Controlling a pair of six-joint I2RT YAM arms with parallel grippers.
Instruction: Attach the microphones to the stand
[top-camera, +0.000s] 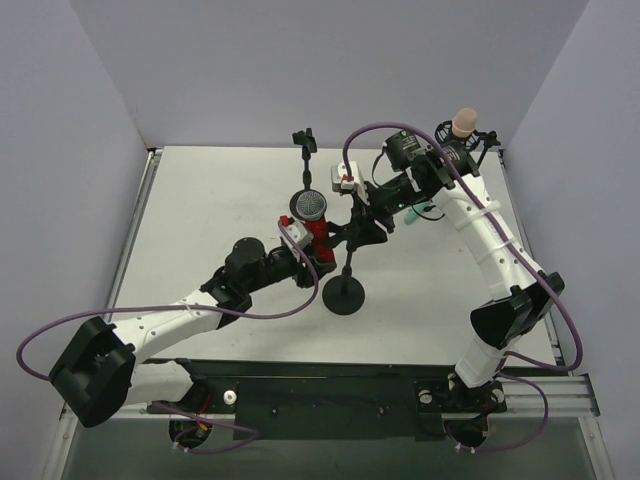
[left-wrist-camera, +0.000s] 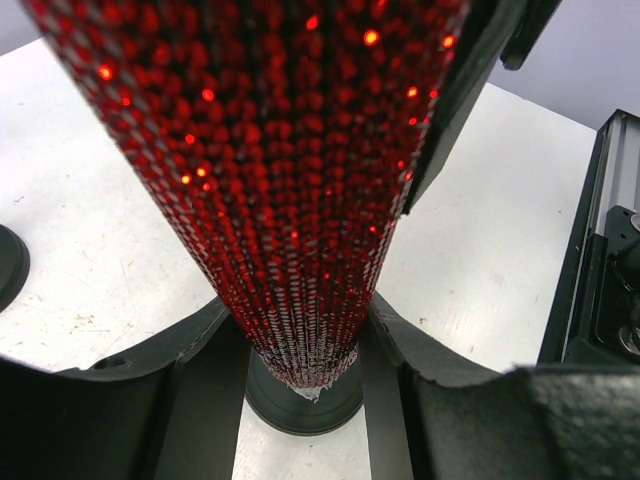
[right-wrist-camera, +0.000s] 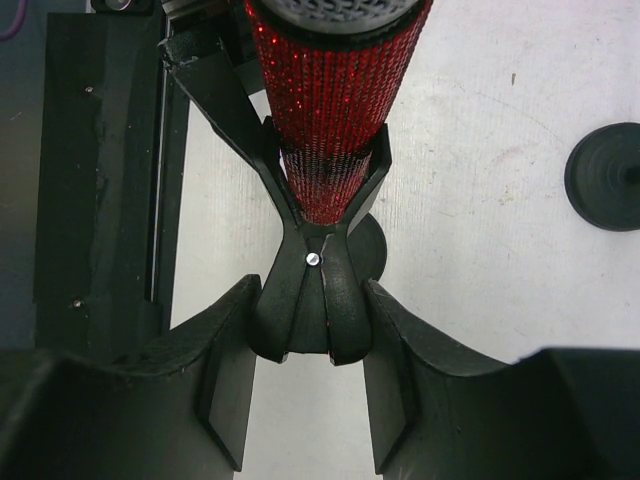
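Insertion stage. Red microphone (top-camera: 313, 220) is just up-left of the stand base (top-camera: 345, 297), held off the bench (top-camera: 220, 200). Silver mesh head on top, long axis near upright, tail down.

Left fingers (left-wrist-camera: 150, 400) are closed on its tapered lower end, 1 each side, touching the glitter shell. Right fingers (right-wrist-camera: 225, 380) are closed on the pinch tail of the clip (right-wrist-camera: 312, 290), pressed to both its sides. The clip sits up from the base, near the top of the pole (top-camera: 349, 262).

Key relation: the microphone body already lies between the clip's 2 fork prongs, its axis running straight through the fork. So it is dead ahead of the right fingers. Left arm carries the microphone, right arm only the clip.

Judgement: the next move is probably a slide along that axis until the wider body wedges, then letting the clip bite. A sideways tilt could pop it out of the fork. Cannot tell whether the prongs clamp yet.

Materials:
- Shell: rough red glitter, round, tapering to a narrow tail.
- Clip: smooth black plastic, Y-shaped, 1 small screw at the pivot.
- Base: black round disc.

Peach-pink microphone (top-camera: 462, 122) stands head-up in a black holder far up-right of the base. Mint green microphone (top-camera: 428, 212) is up-right of the base, mostly hidden by the right arm.
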